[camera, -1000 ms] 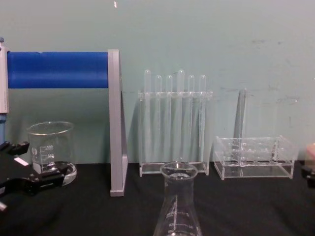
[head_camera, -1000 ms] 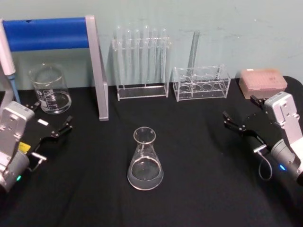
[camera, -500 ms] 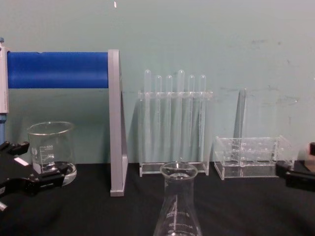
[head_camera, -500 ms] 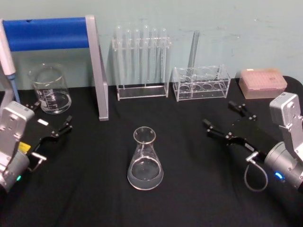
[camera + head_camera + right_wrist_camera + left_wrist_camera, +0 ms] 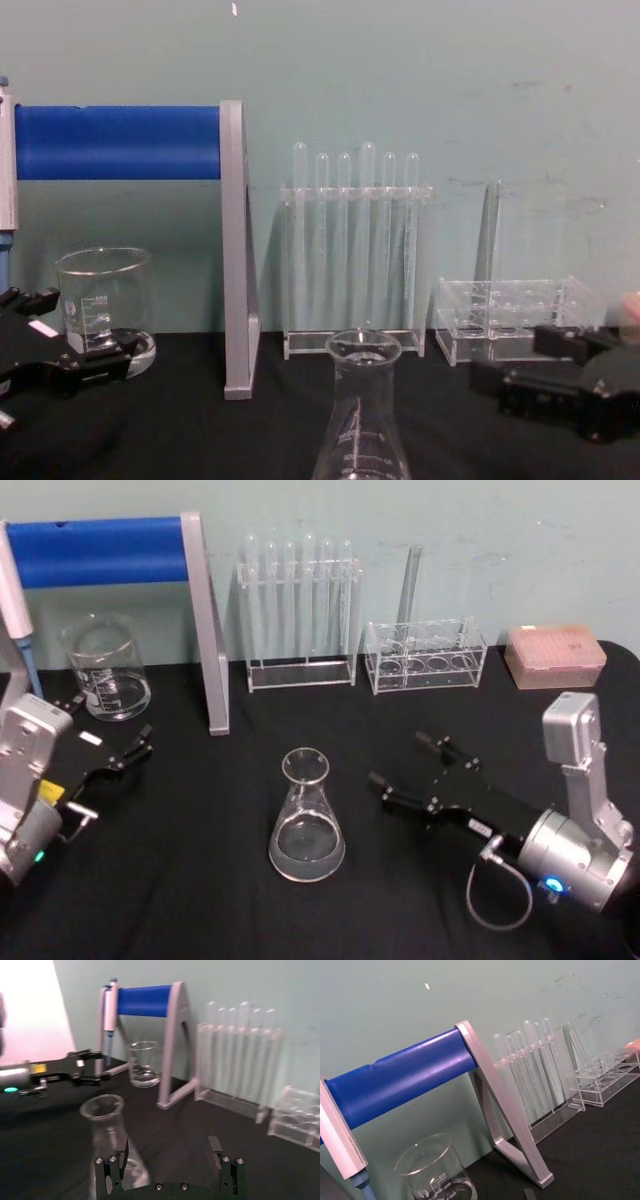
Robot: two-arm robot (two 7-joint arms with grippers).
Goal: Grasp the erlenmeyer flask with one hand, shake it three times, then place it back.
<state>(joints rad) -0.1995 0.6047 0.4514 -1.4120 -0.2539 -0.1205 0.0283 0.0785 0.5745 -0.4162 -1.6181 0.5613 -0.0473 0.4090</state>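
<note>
Grasping is not yet done: the right tool [image 5: 402, 762], jaws wide apart and empty, sits near the erlenmeyer flask [image 5: 306, 820], which stands upright at lower centre on the table [image 5: 200, 900]. Shaking and replacing remain. At far left the left tool [image 5: 105, 750] rests open.

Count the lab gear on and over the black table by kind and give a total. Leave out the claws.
Flask: 1
Beaker: 1
Tubes: 7, six in the tall rack, one in the low rack
Racks: 2
Pink box: 1
Stand with blue bar: 1
Pipette: 1
Total: 14
</note>
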